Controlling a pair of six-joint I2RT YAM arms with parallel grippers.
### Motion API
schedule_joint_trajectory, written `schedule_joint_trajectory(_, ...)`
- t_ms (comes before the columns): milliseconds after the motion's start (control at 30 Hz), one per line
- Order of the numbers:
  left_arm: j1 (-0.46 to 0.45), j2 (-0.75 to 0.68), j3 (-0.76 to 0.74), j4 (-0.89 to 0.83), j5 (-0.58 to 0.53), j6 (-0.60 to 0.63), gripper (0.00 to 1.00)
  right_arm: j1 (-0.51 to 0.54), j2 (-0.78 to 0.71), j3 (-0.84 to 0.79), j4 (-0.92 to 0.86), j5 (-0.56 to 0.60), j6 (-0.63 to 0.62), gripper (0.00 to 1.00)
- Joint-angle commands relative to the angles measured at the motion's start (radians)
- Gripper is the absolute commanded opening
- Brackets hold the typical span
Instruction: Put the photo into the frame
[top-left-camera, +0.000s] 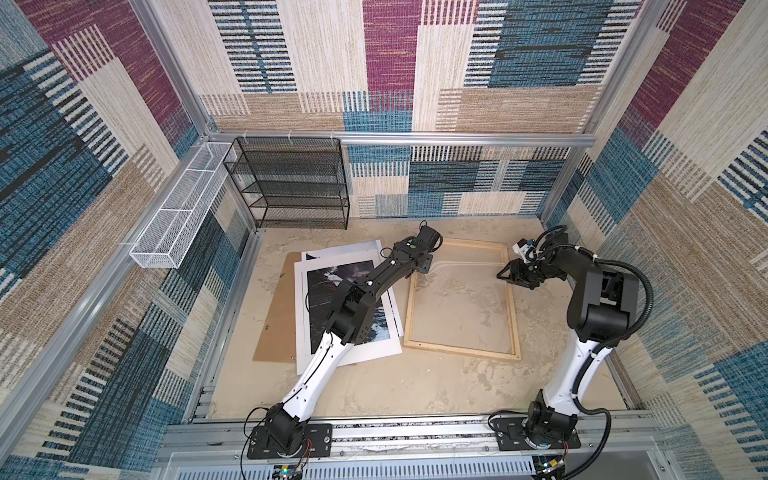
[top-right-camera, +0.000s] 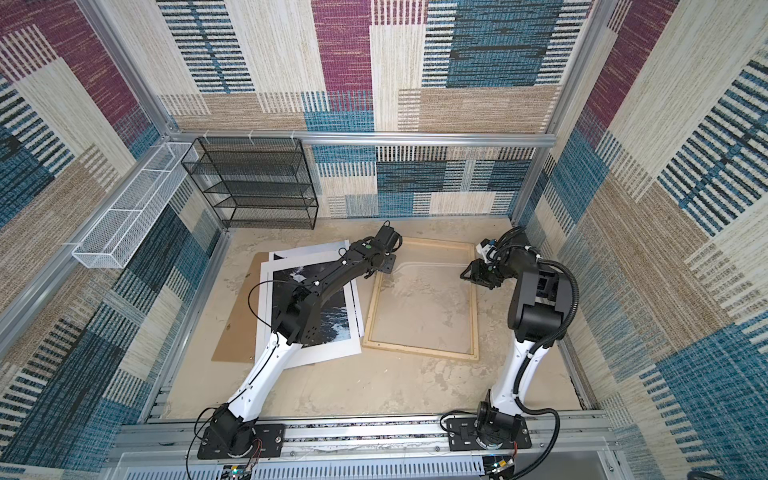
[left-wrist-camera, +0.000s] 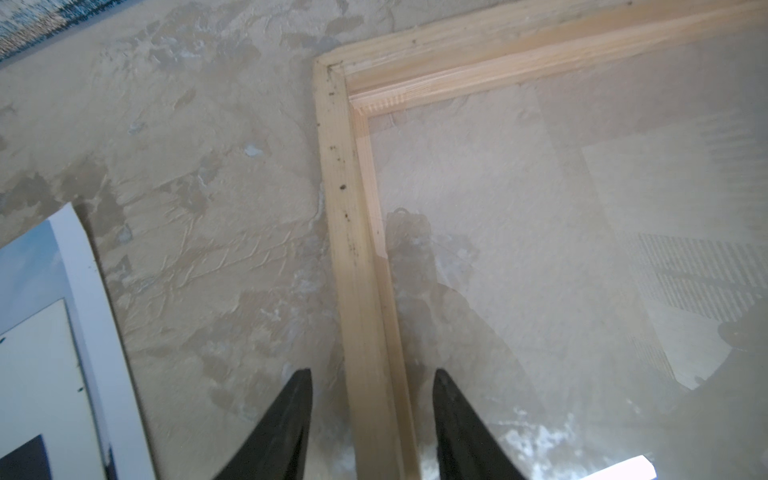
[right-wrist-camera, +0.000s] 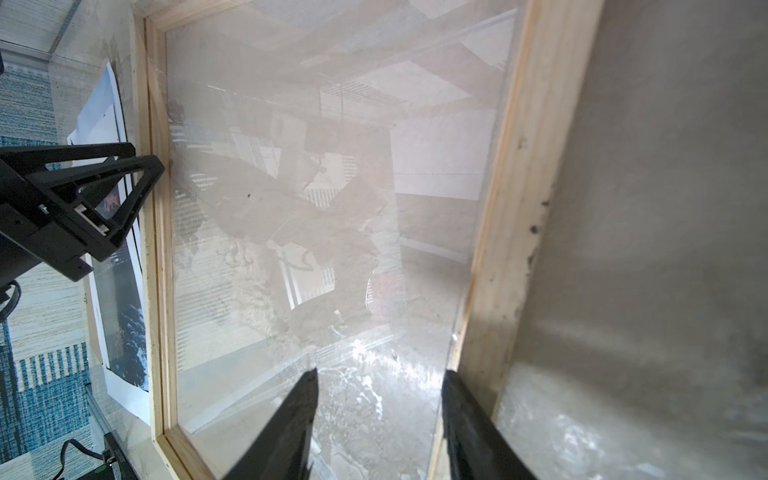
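The frame (top-left-camera: 461, 349) (top-right-camera: 419, 351), thin pale wood with a clear pane, lies flat right of the table's middle. The photo (top-left-camera: 322, 276) (top-right-camera: 282, 276), dark with white water, lies on a pile to the frame's left, partly hidden under my left arm. My left gripper (top-left-camera: 422, 266) (top-right-camera: 388, 266) (left-wrist-camera: 372, 374) is open, its jaws straddling the frame's left rail (left-wrist-camera: 365, 332) near the far corner, with a gap on each side. My right gripper (top-left-camera: 505, 276) (top-right-camera: 467, 276) (right-wrist-camera: 378, 374) is open over the pane, just inside the right rail (right-wrist-camera: 498, 270), holding nothing.
A brown backing board (top-left-camera: 278, 316) and another white-bordered print (top-left-camera: 345, 249) lie under the photo. A black mesh shelf (top-left-camera: 291, 183) stands at the back left, and a white wire basket (top-left-camera: 178, 208) hangs on the left wall. Patterned walls close in the table.
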Motion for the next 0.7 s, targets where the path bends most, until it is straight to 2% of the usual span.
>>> schedule_joint_trajectory(0,0.001,-0.003,-0.005,-0.058,-0.005,0.021,0.50,-0.002,-0.009,0.002,0.014,0.063,0.007,0.51)
schedule_joint_trajectory(367,-0.001,-0.075,-0.046,-0.056,-0.006,-0.014,0.55,-0.005,-0.046,0.009,0.044,0.121,0.044,0.51)
schedule_joint_trajectory(500,-0.001,-0.135,-0.079,-0.057,0.002,-0.031,0.55,-0.007,-0.056,0.025,0.082,0.148,0.099,0.50)
schedule_joint_trajectory(667,-0.001,-0.195,-0.152,-0.059,0.033,-0.058,0.55,-0.006,-0.067,0.020,0.184,0.119,0.228,0.49)
